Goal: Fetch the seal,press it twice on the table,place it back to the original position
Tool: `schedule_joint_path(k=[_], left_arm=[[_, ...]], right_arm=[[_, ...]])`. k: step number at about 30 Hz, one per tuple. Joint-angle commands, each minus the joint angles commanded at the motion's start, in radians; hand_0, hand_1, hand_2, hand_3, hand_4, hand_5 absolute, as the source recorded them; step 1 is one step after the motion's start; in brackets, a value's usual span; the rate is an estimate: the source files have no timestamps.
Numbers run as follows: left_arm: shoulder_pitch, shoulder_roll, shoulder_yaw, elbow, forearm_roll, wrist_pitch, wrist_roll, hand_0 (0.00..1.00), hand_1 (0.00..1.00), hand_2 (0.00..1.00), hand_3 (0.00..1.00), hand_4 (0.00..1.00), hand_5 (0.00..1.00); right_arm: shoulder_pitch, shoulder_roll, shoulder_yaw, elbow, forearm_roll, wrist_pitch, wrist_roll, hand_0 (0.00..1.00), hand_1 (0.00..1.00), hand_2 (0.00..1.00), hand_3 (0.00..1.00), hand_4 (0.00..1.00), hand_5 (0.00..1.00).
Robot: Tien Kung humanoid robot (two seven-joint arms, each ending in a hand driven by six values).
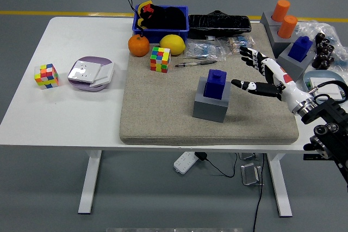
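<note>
Right hand (265,74): fingers spread, holding nothing, held above the right part of the mat, apart from the seal. Its black arm (326,129) enters from the right edge of the picture.

Seal (216,83): blue block with a small knob on top, upright on a grey base (211,103), just left of the hand, near the middle of the mat.

Mat (163,112): beige felt pad covering the right half of the white table (65,118).

Pen (193,63): lying on the mat, far side of the seal.

Colour cube (160,59): on the mat's far left part. Orange (138,46) and lemon (173,44) just beyond it, side by side.

Blue bin (163,25): at the far edge, holding a black item with red and yellow parts. Black case (220,23) to its right.

Clear packets (209,50): scattered between the black case and the pen.

Second blue seal (300,48): on a grey base at the right, far side of the hand. Two orange cylinders (284,18) on a grey block beyond it.

Small black pieces (325,50): clustered on clear plastic at the far right edge.

Second colour cube (47,75): on the bare table at the left. Purple plate (89,74) with white cards just right of it.
</note>
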Motion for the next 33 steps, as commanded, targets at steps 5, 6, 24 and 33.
schedule_joint_path(k=[5,6,24,33], left_arm=[[-0.003,-0.001,-0.006,-0.001,0.005,0.0,0.0,0.815,0.813,0.786,0.836,0.793,0.4],[-0.004,-0.001,-0.006,-0.001,0.005,0.0,0.0,0.815,0.813,0.787,0.836,0.793,0.4],[-0.001,-0.001,-0.024,0.001,0.014,0.002,-0.001,0.815,0.813,0.788,0.835,0.792,0.4],[-0.001,-0.005,-0.028,0.003,0.013,0.003,-0.001,0.815,0.813,0.788,0.835,0.793,0.402]], right_arm=[[-0.044,-0.023,0.097,0.007,-0.007,-0.009,-0.004,0.969,0.951,0.947,0.955,0.998,0.403],[-0.05,-0.026,0.11,0.006,-0.007,-0.008,-0.005,0.907,0.899,0.881,0.88,0.998,0.38],[-0.225,-0.045,0.539,0.024,-0.077,-0.001,-0.032,0.829,0.765,0.74,0.728,0.998,0.307],[-0.258,-0.031,0.646,0.043,-0.107,-0.007,-0.045,0.822,0.744,0.722,0.716,0.998,0.292]])
